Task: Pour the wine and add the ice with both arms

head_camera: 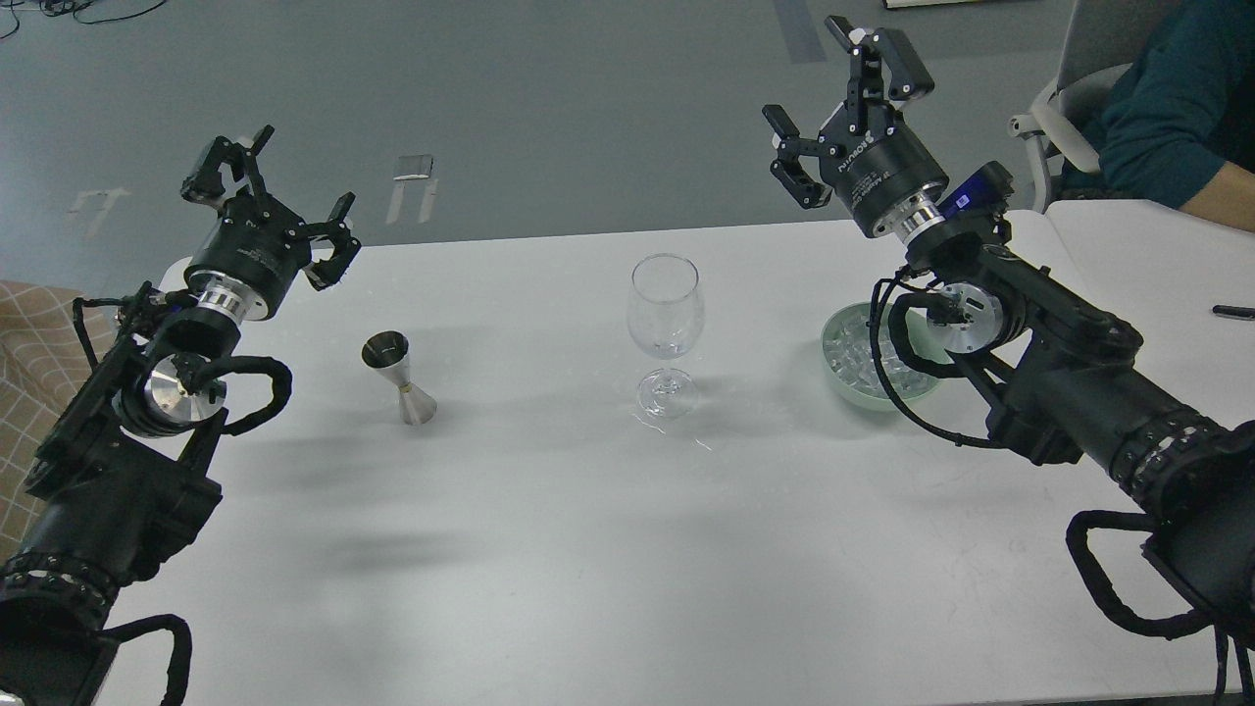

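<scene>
A clear wine glass [666,324] stands upright in the middle of the white table [608,549]; I see no liquid in it. A steel jigger [398,378] stands to its left; whether it holds wine I cannot tell. A pale green bowl [841,377] of clear ice cubes [853,351] sits to the right, partly hidden by my right arm. My left gripper [265,196] is open and empty, raised above the table's far left edge. My right gripper [833,103] is open and empty, raised behind the bowl.
A person in a teal top [1167,98] sits on a chair at the far right by a second white table [1147,245]. A black pen [1233,312] lies at the right edge. Grey floor lies beyond the table.
</scene>
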You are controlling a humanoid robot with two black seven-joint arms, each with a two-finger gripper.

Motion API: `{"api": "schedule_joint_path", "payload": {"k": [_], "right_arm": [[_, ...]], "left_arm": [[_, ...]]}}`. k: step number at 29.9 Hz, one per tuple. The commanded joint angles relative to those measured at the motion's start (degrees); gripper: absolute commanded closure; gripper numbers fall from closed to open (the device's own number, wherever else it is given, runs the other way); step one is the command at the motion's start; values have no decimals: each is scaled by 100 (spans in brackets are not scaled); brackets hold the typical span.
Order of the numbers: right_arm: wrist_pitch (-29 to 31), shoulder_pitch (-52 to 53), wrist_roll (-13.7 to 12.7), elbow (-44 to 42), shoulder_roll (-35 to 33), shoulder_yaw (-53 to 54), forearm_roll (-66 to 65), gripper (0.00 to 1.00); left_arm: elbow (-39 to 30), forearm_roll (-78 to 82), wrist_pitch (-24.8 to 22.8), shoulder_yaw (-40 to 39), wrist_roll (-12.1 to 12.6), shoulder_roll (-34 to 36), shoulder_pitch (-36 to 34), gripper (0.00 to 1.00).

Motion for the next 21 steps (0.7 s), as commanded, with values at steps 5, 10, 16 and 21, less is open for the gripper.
{"api": "schedule_joint_path", "payload": {"k": [5,10,16,21], "right_arm": [[-88,15,0,11,20,5,4,0],[-150,15,0,37,29,5,4,0],[-150,147,0,-24,73,-4,4,0],[-159,173,0,-51,152,-13,4,0]], "left_arm": [[-31,4,-9,-5,30,-10,22,2],[-83,4,18,4,65,-1,4,2],[-119,4,18,-5,47,-1,-5,2],[-127,4,26,-5,47,-1,4,2]]}}
